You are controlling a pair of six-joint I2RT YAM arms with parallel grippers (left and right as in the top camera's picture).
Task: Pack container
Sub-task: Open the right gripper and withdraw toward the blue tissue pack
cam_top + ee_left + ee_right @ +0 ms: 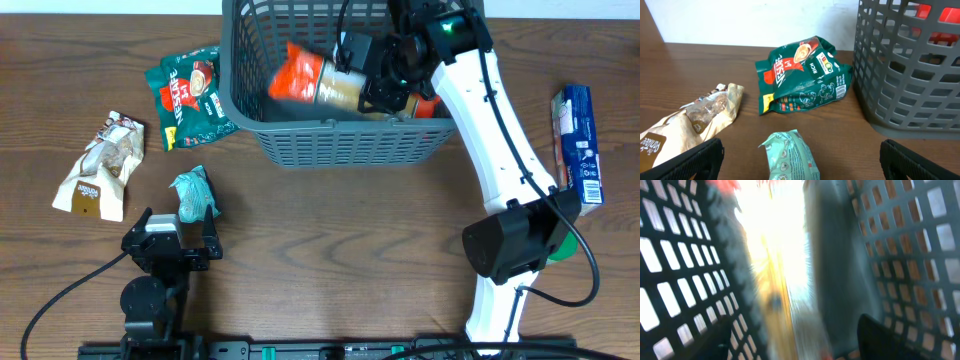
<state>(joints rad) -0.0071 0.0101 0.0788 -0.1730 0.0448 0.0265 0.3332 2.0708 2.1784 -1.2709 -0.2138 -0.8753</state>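
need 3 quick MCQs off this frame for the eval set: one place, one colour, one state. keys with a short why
1. The green coffee pouch lies:
A) on the table, left of the container
B) inside the container
C) at the table's right edge

2. The box at the table's right edge is:
A) yellow
B) blue
C) black

3. The left fingers are:
A) shut together
B) gripping the container's rim
C) spread wide apart

Answers:
1 A: overhead shows it flat on the wood beside the container's left wall.
2 B: its faces are plainly blue in the overhead view.
3 C: the left wrist view shows one finger at each bottom corner.
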